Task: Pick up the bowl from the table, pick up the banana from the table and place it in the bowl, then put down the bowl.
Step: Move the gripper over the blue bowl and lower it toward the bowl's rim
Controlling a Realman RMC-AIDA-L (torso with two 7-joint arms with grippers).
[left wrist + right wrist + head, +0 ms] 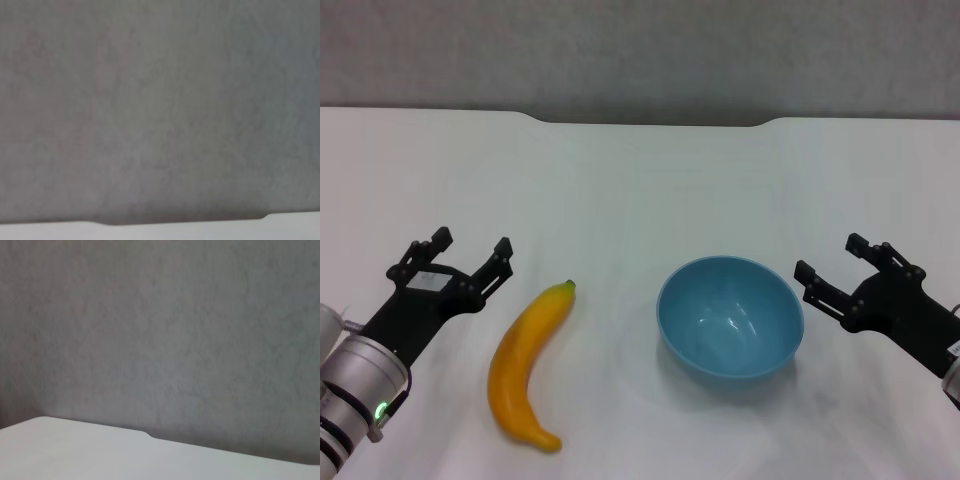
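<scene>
Bowl (730,316) sits on desk (640,180); banana (528,350) near its left. Left end effector (470,246) beyond banana and right end effector (830,258) just right of bowl, both spread wide, empty. Risk: glossy rim slips from the pinch, bowl tips.

Banana (527,367) left of bowl (731,316), both on table (640,180), seemingly apart.
</scene>
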